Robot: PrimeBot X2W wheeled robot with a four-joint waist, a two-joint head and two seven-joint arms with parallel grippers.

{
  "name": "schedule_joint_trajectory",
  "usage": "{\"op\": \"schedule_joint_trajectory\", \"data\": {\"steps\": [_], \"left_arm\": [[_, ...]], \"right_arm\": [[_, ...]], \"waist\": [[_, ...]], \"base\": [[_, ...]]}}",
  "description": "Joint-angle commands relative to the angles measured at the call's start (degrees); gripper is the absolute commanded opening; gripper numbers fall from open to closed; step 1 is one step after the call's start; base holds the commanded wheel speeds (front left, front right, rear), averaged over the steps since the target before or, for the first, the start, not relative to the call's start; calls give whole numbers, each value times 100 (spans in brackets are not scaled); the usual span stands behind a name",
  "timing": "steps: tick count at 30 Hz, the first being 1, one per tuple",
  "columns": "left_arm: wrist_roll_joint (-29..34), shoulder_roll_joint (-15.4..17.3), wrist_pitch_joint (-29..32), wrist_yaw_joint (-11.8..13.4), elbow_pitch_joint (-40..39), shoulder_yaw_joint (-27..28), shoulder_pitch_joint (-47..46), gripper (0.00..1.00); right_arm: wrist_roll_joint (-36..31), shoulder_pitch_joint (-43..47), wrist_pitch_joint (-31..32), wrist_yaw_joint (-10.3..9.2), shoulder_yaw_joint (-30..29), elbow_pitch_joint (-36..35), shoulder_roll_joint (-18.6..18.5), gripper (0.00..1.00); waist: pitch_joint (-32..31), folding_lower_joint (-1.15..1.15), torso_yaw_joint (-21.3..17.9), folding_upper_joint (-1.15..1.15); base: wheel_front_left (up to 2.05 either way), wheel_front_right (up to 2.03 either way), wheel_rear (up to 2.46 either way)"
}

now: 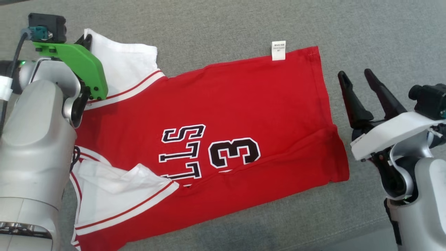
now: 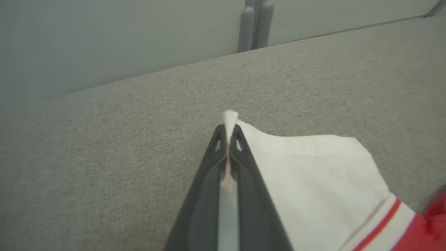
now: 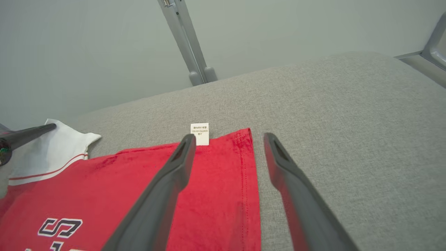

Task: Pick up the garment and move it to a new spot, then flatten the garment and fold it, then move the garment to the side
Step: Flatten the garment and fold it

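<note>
One step looks underway: the shirt (image 1: 244, 104) lies spread mid-cushion (image 1: 383, 35) (its near sleeve (image 1: 115, 188) rumpled at 7 o'clock). The left claw (image 2: 228, 134) pinches the far sleeve (image 2: 306, 167) at 10 o'clock. The right claw (image 1: 355, 78) gapes empty at 3 o'clock. Folding and moving aside are not yet done.

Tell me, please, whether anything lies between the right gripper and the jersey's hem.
Nothing visible does. The open right gripper sits just beside the hem of the red jersey, with only bare grey upholstery between them in the head view.
</note>
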Motion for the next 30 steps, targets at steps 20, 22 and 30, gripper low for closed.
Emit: {"op": "schedule_joint_trajectory", "data": {"steps": [20,22,30], "left_arm": [[-418,-61,-400,84,-2558,-246,1533,0],[-422,-43,-336,140,-2730,-264,1612,0],[-456,30,-157,268,-3160,-299,1781,0]], "right_arm": [[-387,-2086,733,0,-263,3452,-887,100],[-424,-2208,751,0,-237,3753,-934,100],[-388,-2512,657,0,-59,4474,-1008,100]], "waist": [[-166,0,1182,34],[-159,0,1214,34],[-167,0,1254,34]], "base": [[0,0,0],[0,0,0],[0,0,0]]}}
